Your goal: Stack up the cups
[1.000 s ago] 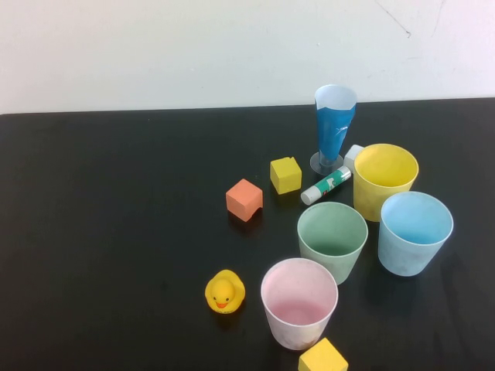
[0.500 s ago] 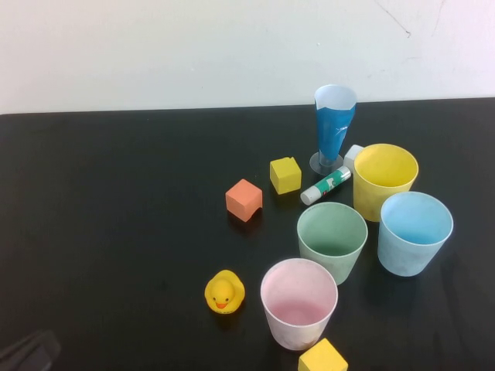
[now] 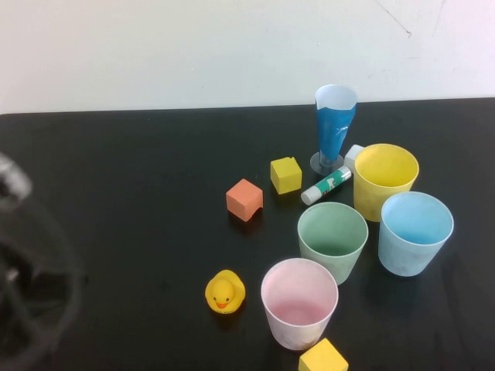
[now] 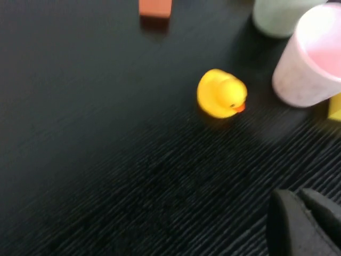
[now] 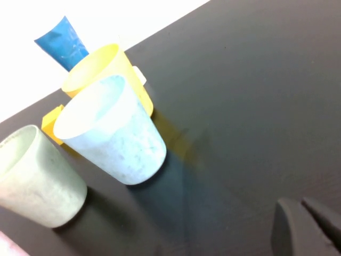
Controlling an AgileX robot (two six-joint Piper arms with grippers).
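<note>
While the four cups stand upright and unstacked toward the bench's right edge, the high view shows pink cup point(image 3: 299, 302) nearest the front, green cup point(image 3: 332, 239) behind it, blue cup point(image 3: 414, 232) rightmost, yellow cup point(image 3: 384, 180) behind that; the left arm blurs at the left edge. Left wrist view: left gripper point(image 4: 306, 224) over bare bench near duck point(image 4: 221, 94). Right wrist view: right gripper point(image 5: 309, 224) near the blue cup.

Four wide tapered cups stand upright, unstacked, right of centre: pink cup point(image 3: 299, 302) nearest me, green cup point(image 3: 332, 240) beyond it, blue cup point(image 3: 414, 232) rightmost, yellow cup point(image 3: 384, 179) farthest.
</note>
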